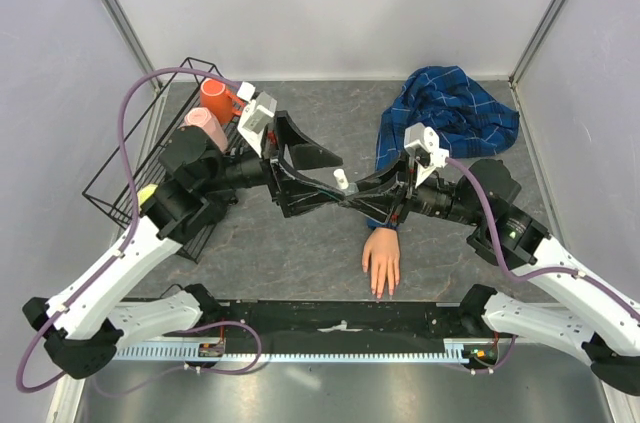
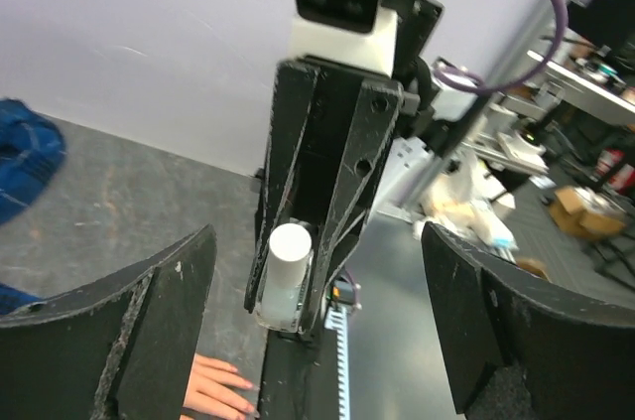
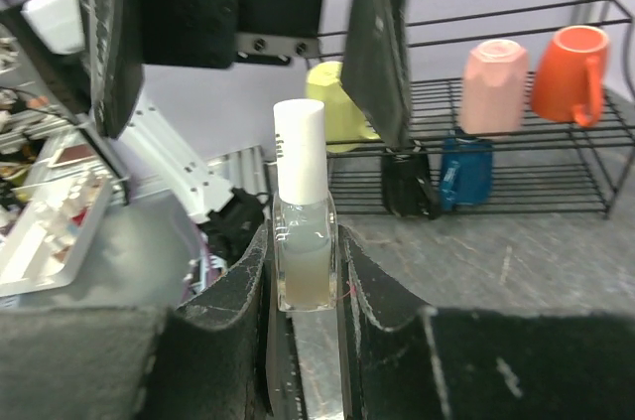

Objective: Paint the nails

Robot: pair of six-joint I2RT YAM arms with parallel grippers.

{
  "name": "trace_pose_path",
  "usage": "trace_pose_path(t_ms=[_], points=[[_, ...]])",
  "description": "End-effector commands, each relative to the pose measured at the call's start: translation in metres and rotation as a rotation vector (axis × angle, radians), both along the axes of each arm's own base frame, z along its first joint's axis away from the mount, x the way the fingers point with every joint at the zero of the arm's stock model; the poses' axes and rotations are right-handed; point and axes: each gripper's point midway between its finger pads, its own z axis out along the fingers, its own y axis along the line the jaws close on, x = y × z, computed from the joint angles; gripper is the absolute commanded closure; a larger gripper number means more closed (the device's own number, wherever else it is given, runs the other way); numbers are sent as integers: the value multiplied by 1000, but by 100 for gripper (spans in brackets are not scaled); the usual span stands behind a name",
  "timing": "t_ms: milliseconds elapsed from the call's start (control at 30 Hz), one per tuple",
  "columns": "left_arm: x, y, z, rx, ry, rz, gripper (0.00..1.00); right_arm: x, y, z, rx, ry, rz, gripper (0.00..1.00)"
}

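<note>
**Above the table's middle: bottle gripped, cap on**

Between the two arms, your right gripper (image 3: 303, 276) has its fingers closed snugly on the glass body of the small clear bottle (image 3: 303, 261) and holds it upright, with the white cap (image 3: 299, 147) standing free above them. Your left gripper (image 2: 317, 241) faces it with its jaws spread wide and grips nothing. In the right wrist view its dark fingers (image 3: 382, 43) flank the cap from above without touching it.

The mannequin hand (image 1: 381, 261) lies palm down on the table just nearer the bases than the bottle. Its fingertips point toward the near edge, and its blue plaid sleeve (image 1: 455, 108) is bunched at the far right. The nails (image 1: 380, 293) are too small to make out, so you cannot tell from here whether any carry paint.

You appear to be at the uncapping step, and no painting looks to have begun. Next, centre the left fingers on the cap, close on it alone, then twist and lift while the right keeps the glass from turning. The bottle is slim and smooth, so a skewed grasp could tip it.
</note>
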Motion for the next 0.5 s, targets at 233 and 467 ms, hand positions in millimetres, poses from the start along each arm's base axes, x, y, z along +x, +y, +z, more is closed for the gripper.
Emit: trace_pose_path(t_ms=[233,467], points=[[-38,5,24,-92,-73,-222,25,-24,-2,50,139,-48,114,100],[-31,1,22,-78,-62,-205,60,-18,0,51,142,-46,99,100]])
